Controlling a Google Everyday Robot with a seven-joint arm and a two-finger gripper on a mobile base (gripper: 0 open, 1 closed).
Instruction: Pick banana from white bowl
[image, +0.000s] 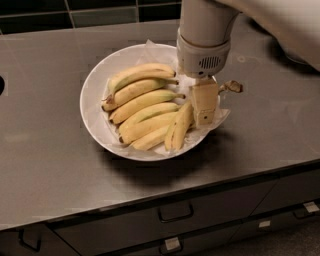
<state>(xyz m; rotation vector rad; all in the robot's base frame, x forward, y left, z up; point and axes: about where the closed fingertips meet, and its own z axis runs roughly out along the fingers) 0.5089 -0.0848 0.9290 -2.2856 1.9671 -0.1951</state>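
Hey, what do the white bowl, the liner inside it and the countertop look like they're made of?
White bowl: smooth, slight sheen, likely glazed ceramic, maybe plastic. Liner: thin white paper, crinkled edges. Countertop: brushed metal, probably stainless steel, with dull grey reflections. The hand sits low over the bowl's right side, beside the bananas.

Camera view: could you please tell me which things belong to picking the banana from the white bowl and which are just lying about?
Job: banana at the bowl's right side; white bowl; tool low over the banana's stem end.
Lying about: other bananas; paper lining; drawers.
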